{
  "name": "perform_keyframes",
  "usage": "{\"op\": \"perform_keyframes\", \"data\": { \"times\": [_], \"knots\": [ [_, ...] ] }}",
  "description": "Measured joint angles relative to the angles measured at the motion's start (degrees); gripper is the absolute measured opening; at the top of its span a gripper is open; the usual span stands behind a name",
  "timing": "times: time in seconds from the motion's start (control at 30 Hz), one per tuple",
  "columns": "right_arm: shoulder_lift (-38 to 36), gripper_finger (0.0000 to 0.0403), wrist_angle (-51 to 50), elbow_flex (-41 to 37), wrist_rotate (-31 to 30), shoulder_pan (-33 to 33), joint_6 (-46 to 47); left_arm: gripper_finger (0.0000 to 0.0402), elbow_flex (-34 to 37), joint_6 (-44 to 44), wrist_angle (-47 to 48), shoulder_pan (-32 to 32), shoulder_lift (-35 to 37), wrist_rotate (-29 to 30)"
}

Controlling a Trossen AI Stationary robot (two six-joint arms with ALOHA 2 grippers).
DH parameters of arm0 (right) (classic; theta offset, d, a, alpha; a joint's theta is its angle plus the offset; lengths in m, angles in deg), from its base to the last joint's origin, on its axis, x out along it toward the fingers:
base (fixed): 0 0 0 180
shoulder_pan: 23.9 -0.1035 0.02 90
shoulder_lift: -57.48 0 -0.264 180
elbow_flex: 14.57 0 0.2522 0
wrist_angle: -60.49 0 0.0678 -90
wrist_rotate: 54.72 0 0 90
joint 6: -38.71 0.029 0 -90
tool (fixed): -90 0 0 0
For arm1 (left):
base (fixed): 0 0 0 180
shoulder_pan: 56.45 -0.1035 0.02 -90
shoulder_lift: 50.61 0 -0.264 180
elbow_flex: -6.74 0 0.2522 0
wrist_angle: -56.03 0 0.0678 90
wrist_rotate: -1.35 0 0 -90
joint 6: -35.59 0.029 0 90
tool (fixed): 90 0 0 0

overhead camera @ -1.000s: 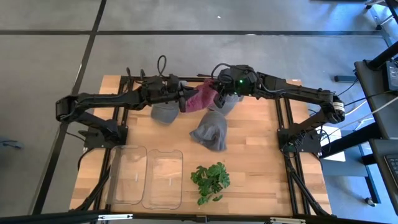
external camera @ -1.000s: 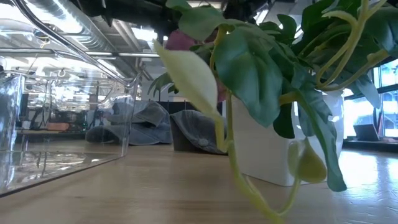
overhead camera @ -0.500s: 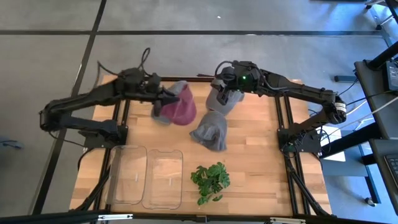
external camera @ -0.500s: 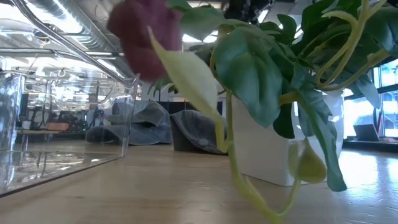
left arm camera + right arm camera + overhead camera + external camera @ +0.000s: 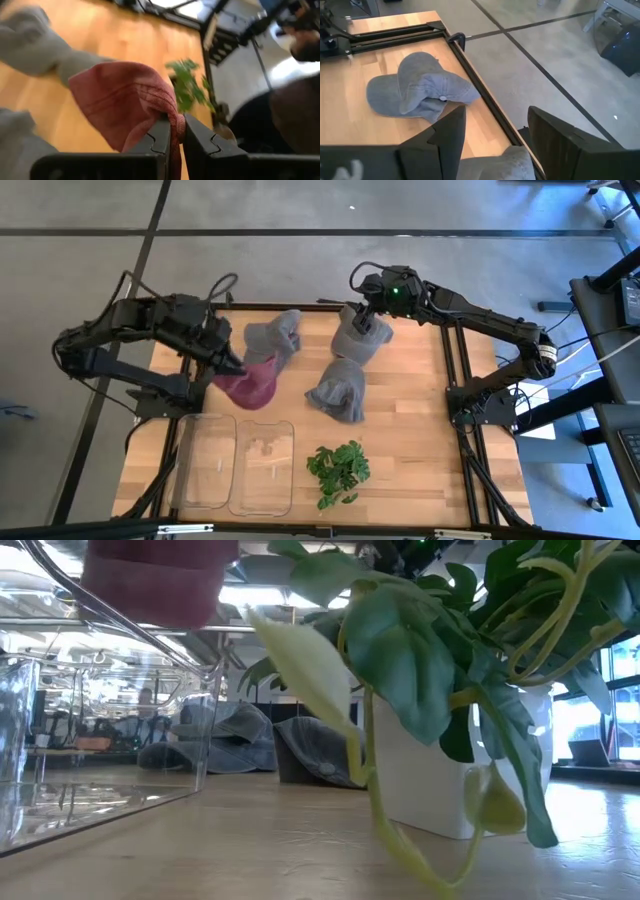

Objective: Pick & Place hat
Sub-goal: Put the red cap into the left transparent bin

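Observation:
A maroon hat hangs from my left gripper, which is shut on it over the table's left half, just beyond the clear bins. In the low view the maroon hat shows high above the tabletop. My right gripper stands open at the far middle, above a grey hat that lies on the table. Its fingers are spread with nothing between them. A second grey hat lies to the left of that one. My left gripper pinches a bunched fold of the maroon hat's fabric between its two fingers. The rest of the hat spreads out beyond the fingertips. The hat is lifted clear of the table and hangs slack.
A third grey hat lies at the table's middle. Two clear plastic bins stand side by side at the near left. A leafy plant in a white pot stands near the front edge. Black frame rails run along the table's sides.
My left gripper has carried the maroon hat from the far middle toward the table's left and near edges, ending beside the clear bins. The hat has come away from my right gripper, which has drawn back a little toward the far edge.

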Motion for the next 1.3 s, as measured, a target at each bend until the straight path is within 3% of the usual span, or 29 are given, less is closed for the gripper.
{"op": "perform_keyframes", "data": {
  "times": [0.37,0.57,1.03,1.3],
  "knots": [
    [0.0,0.0213,0.04,0.0,0.0,0.31,0.0,0.0026,-3.55,-22.42,11.98,9.05,0.13,-2.7],
    [0.0,0.0213,0.07,0.0,0.02,0.4,-0.04,0.0027,-3.24,-30.92,24.07,13.83,-0.76,0.44],
    [0.0,0.0213,0.04,-0.02,0.0,0.51,0.07,0.0027,7.02,-39.09,21.06,22.82,-1.05,8.97],
    [0.0,0.0213,0.05,-0.02,0.0,0.51,-0.17,0.0028,12.33,-47.58,20.91,27.73,-0.53,18.81]
  ]
}}
